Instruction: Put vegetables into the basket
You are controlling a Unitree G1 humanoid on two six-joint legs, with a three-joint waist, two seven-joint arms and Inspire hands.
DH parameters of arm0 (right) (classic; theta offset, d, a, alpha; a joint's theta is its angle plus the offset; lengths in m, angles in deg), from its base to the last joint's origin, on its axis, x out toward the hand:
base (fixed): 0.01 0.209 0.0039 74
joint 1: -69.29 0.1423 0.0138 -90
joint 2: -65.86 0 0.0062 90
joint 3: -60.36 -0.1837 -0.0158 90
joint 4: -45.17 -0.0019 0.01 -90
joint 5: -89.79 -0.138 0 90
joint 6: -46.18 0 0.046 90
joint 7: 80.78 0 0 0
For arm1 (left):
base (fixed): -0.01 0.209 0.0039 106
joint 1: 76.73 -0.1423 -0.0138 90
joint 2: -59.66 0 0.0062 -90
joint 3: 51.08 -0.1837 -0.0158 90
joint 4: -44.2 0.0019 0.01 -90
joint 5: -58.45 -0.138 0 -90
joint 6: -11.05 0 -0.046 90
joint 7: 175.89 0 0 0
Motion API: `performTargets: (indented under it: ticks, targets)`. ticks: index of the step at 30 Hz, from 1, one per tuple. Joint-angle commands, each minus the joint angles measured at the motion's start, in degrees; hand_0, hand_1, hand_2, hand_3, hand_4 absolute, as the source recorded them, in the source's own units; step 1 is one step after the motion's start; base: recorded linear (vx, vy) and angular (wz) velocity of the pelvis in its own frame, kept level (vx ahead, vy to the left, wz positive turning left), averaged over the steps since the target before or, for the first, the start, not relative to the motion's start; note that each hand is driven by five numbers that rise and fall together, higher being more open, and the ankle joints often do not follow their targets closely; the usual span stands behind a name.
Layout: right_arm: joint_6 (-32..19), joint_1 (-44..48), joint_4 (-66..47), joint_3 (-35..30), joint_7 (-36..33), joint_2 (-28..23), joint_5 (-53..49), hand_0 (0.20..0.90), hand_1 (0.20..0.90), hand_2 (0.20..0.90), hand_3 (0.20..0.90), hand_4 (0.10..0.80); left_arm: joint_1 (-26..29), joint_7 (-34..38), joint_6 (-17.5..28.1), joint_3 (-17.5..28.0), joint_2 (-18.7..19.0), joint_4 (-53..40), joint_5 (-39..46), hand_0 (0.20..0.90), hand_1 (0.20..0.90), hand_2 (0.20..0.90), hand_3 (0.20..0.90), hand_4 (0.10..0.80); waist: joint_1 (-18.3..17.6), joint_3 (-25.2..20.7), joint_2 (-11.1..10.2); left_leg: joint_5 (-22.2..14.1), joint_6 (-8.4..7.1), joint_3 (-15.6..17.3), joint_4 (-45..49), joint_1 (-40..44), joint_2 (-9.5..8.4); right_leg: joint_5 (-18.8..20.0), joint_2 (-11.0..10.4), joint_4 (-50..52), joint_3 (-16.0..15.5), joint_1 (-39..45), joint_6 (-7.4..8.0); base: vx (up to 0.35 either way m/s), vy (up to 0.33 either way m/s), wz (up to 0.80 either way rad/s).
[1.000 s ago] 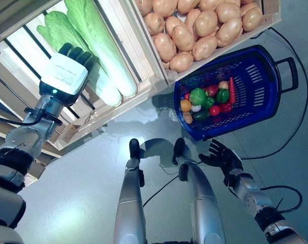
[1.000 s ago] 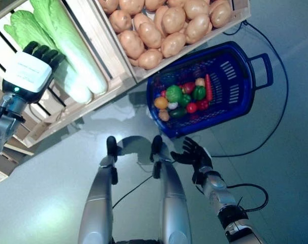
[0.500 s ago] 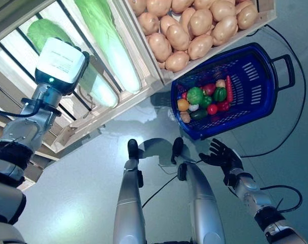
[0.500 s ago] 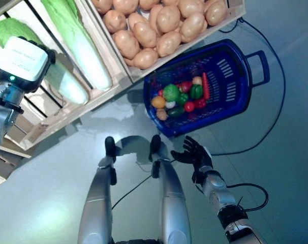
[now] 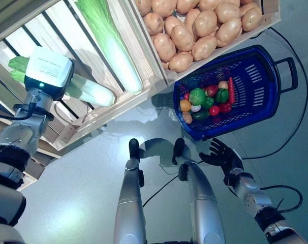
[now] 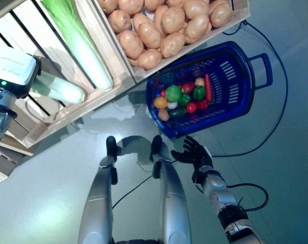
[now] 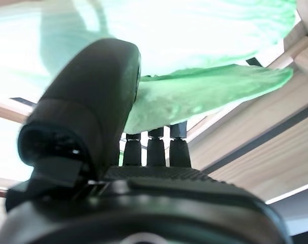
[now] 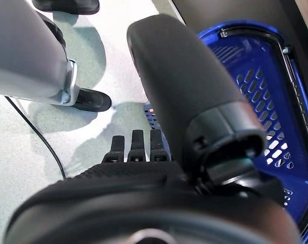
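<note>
My left hand (image 5: 48, 72) is up at the wooden stand's slatted crate, shut on a long pale-green cabbage (image 5: 93, 92). The cabbage sticks out of the hand towards the right, over the crate's slats. In the left wrist view the thumb (image 7: 88, 101) and fingers curl round its green leaves (image 7: 194, 96). The blue plastic basket (image 5: 268, 84) stands on the floor at the right and holds a green pepper, a red pepper, an orange round one and other small vegetables (image 5: 207, 99). My right hand (image 5: 221, 155) is open, low on the near side of the basket, apart from it; the right wrist view shows its thumb (image 8: 184, 91).
The wooden stand (image 5: 155, 77) with tilted crates fills the upper left and middle, and its front edge overhangs the basket's far rim. The grey floor (image 5: 67, 198) lies between the stand and the basket. The basket also shows in the right wrist view (image 8: 276, 101).
My left hand has closed on the cabbage. The right hand has not moved.
</note>
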Motion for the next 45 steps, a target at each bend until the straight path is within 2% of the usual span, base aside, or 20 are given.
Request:
performTargets:
  ticks: [1, 4, 9, 12, 17, 21, 26, 31, 36, 40, 45]
  targets:
    - [-3.9, -5.2, -4.0, -3.0, -2.8, -3.8, -3.1, 0.9, 0.9, 0.9, 0.9, 0.8, -0.6, 9.6, -1.9, 10.7, 3.2, -0.5, 12.4, 0.3, 0.3, 0.3, 0.3, 0.4, -0.5, 0.0, 1.4, 1.5, 1.02, 2.4, 0.3, -1.4, 0.3, -0.8, -2.6, -4.4, 0.3, 7.7, 4.34, 0.026, -0.063, 0.02]
    - [-4.5, -5.8, -4.1, -3.0, -3.3, -2.6, -3.2, 0.9, 0.9, 0.9, 0.9, 0.8, -3.8, 12.2, 1.7, 15.7, 1.6, -3.7, 16.7, 0.3, 0.3, 0.3, 0.3, 0.4, 0.3, 0.0, 1.2, 1.3, 1.07, 1.9, 0.3, -1.0, -0.05, -0.9, -2.5, -4.6, -0.2, 8.4, 4.22, 0.021, -0.066, 0.04]
    - [-4.4, -7.1, -5.8, -3.2, -4.9, -0.8, -2.8, 0.9, 0.9, 0.9, 0.9, 0.8, -10.5, 14.6, 4.7, 22.2, -1.2, -10.0, 22.4, 0.3, 0.3, 0.3, 0.3, 0.4, 1.2, 0.0, 0.9, 1.3, 1.26, 1.6, -0.3, -0.5, -0.41, -0.8, -2.4, -5.2, -0.7, 9.2, 4.18, 0.017, -0.057, 0.11]
    - [-4.6, -8.3, -6.2, -4.1, -5.0, 0.2, -2.3, 0.9, 0.9, 0.9, 0.9, 0.8, -14.6, 14.5, 8.9, 26.9, -3.5, -14.3, 28.8, 0.3, 0.3, 0.3, 0.3, 0.4, 1.7, 0.0, 0.9, 1.1, 1.4, 1.4, -0.5, -0.2, -0.69, -1.0, -2.3, -5.4, -1.1, 9.7, 4.12, 0.013, -0.045, 0.08]
    - [-5.6, -9.6, -6.6, -5.1, -4.7, 2.2, -1.7, 0.9, 0.9, 0.9, 0.9, 0.8, -20.1, 9.4, 14.6, 33.2, -9.6, -23.3, 36.9, 0.3, 0.3, 0.3, 0.3, 0.4, 2.5, 0.0, 0.9, 0.9, 1.51, 0.9, -1.3, 1.1, -1.32, -1.0, -2.0, -6.5, -1.9, 11.4, 4.09, 0.013, -0.058, 0.03]
    - [-7.0, -10.2, -6.8, -6.0, -4.2, 3.5, -2.2, 0.9, 0.9, 0.9, 0.9, 0.8, -24.1, 4.3, 18.3, 35.8, -14.9, -29.2, 42.0, 0.3, 0.3, 0.3, 0.3, 0.4, 3.3, 0.0, 0.6, 1.0, 1.43, 0.5, -2.8, 4.3, -1.82, -0.6, -1.6, -9.3, -3.0, 15.4, 4.12, 0.017, -0.086, 0.12]
    - [-9.5, -10.2, -7.9, -6.8, -1.2, 4.7, -3.5, 0.9, 0.9, 0.9, 0.9, 0.8, -27.7, -3.8, 20.4, 36.3, -20.0, -34.1, 47.5, 0.3, 0.3, 0.3, 0.3, 0.4, 4.2, 0.0, 0.1, 1.5, 1.2, -0.2, -6.2, 11.6, -2.66, 0.4, -1.1, -14.2, -4.3, 23.7, 4.55, 0.041, -0.101, 0.08]
    - [-9.8, -11.3, -16.1, -7.9, 2.1, 5.1, -3.1, 0.9, 0.9, 0.9, 0.9, 0.8, -31.0, -12.1, 20.4, 35.3, -23.9, -36.5, 52.7, 0.3, 0.3, 0.3, 0.3, 0.4, 4.4, 0.0, -0.2, 2.0, 0.87, -0.1, -10.3, 21.6, -2.83, 1.5, -0.8, -19.5, -5.0, 34.2, 5.16, 0.066, -0.05, 0.03]
    - [-8.9, -14.2, -24.4, -9.2, 8.0, 4.0, -4.9, 0.9, 0.9, 0.9, 0.9, 0.8, -35.0, -16.8, 19.9, 33.7, -27.4, -37.3, 53.7, 0.3, 0.3, 0.3, 0.3, 0.4, 3.7, -3.7, -0.2, 2.5, 0.95, 0.5, -14.7, 27.6, -2.77, 3.1, -0.9, -24.3, -4.9, 40.0, 6.04, 0.122, 0.015, -0.01]
    - [-3.4, -17.0, -33.2, -10.6, 17.2, 3.2, -9.1, 0.9, 0.9, 0.9, 0.9, 0.8, -39.0, -20.1, 18.4, 31.7, -30.4, -37.4, 52.4, 0.3, 0.3, 0.3, 0.3, 0.4, 2.9, -8.8, 0.4, 2.8, 0.88, 1.2, -19.6, 33.8, -2.6, 4.3, -1.0, -28.6, -4.9, 45.8, 6.79, 0.172, 0.053, -0.03]
    - [1.6, -17.1, -39.3, -10.7, 22.4, 1.0, -12.4, 0.9, 0.9, 0.9, 0.9, 0.8, -40.8, -21.7, 16.0, 29.0, -31.9, -36.2, 51.5, 0.3, 0.3, 0.3, 0.3, 0.4, 2.9, -13.2, 0.9, 3.0, 0.9, 1.1, -22.6, 37.7, -2.7, 5.1, -0.9, -31.0, -5.2, 49.2, 7.16, 0.149, 0.044, 0.06]
